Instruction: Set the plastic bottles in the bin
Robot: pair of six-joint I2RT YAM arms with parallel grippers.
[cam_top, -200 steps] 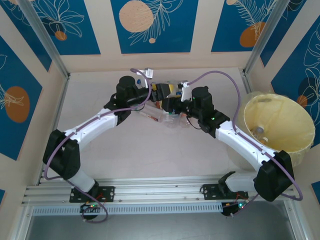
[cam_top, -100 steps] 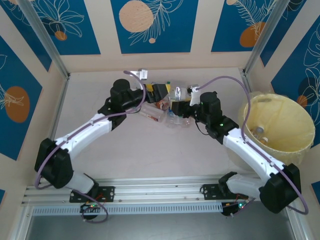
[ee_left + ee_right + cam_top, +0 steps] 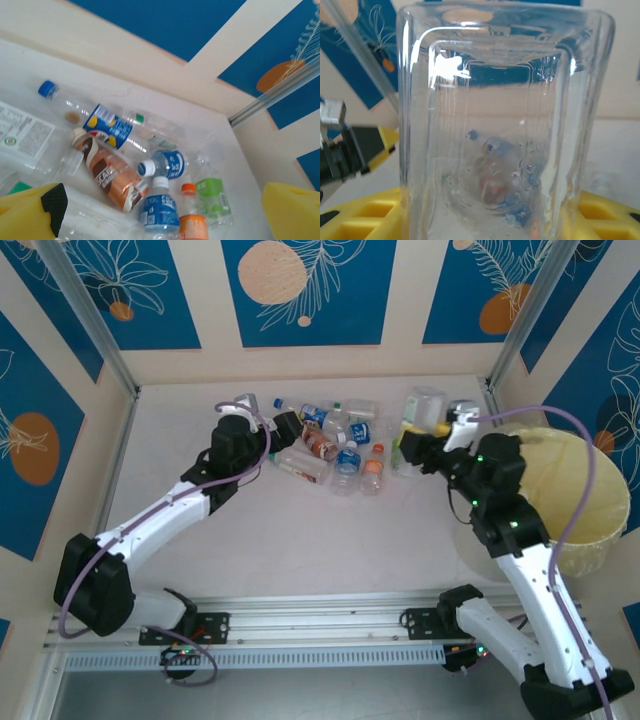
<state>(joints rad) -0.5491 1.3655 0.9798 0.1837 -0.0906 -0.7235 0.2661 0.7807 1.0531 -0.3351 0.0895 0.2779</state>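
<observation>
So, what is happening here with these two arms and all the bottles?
The left gripper is open at the left edge of the pile of plastic bottles on the table. The right gripper is shut on a clear bottle, holding it between that pile and the bin. The pile's bottles are not yet in the bin.

Top cam: right arm (image 3: 535, 570) is covering the bin's (image 3: 585, 525) near-left rim. Labels in the bottle pile (image 3: 335, 445) are coming out too small to read.
Right wrist: clear bottle (image 3: 500, 125) is running off the bottom edge and smearing everything behind it into coloured blobs. Right gripper (image 3: 480, 222) pads (image 3: 607, 212) are barely poking in, so contact isn't showing.
Left wrist: left gripper (image 3: 160, 215) pads (image 3: 22, 212) are getting clipped at the corners. Same for orange-label bottle (image 3: 193, 225) and white-label bottle (image 3: 22, 135).
</observation>
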